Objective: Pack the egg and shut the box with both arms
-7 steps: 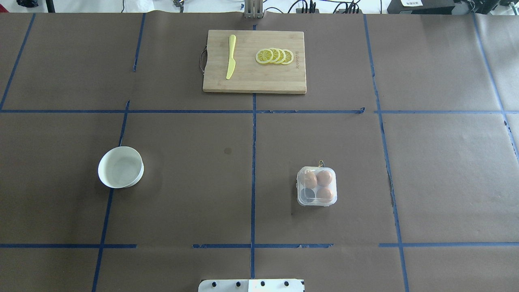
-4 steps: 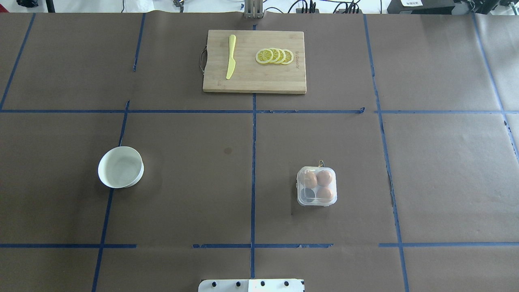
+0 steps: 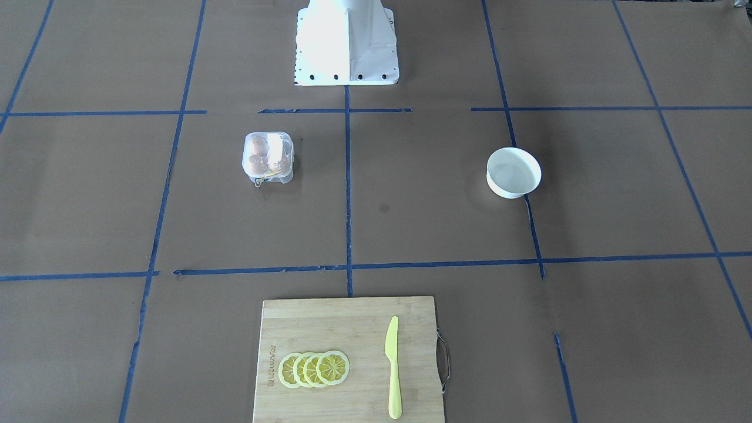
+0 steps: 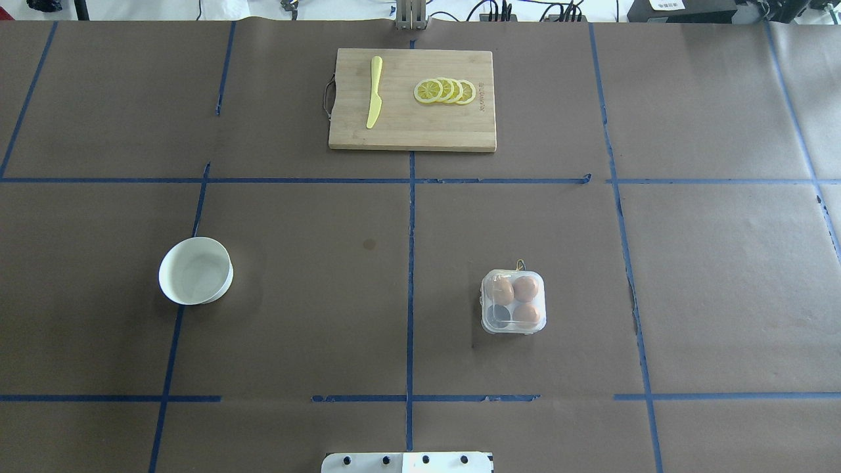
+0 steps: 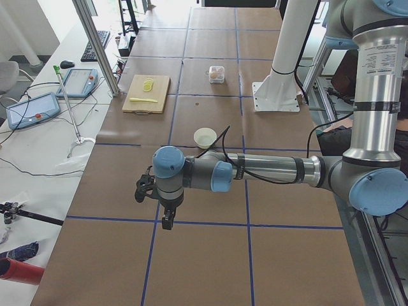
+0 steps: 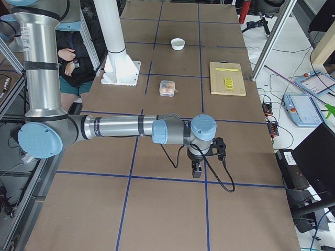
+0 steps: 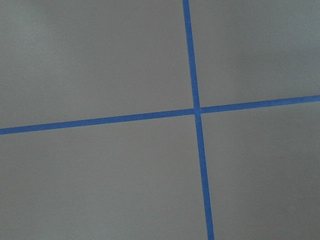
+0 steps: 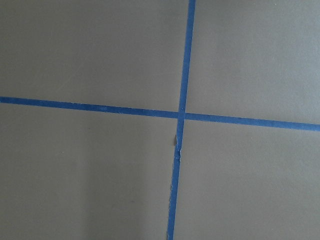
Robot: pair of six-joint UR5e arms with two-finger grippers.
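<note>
The clear box (image 4: pixel 513 303) stands right of the table's middle, with its lid apparently down. It also shows in the front-facing view (image 3: pixel 268 155). Three orange-brown eggs (image 4: pixel 525 288) sit in its cups, and the near-left cup (image 4: pixel 500 320) holds none. Both arms are outside the overhead and front-facing views. My left gripper (image 5: pixel 167 221) hangs over bare paper far to the left of the box. My right gripper (image 6: pixel 197 170) hangs over bare paper far to the right. I cannot tell whether either is open or shut. Both wrist views show only brown paper and blue tape.
A white bowl (image 4: pixel 195 270) stands at the left, with nothing visible inside. A wooden cutting board (image 4: pixel 407 131) at the far middle carries a yellow knife (image 4: pixel 374 92) and lemon slices (image 4: pixel 445 90). The white base block (image 4: pixel 407 462) is at the near edge.
</note>
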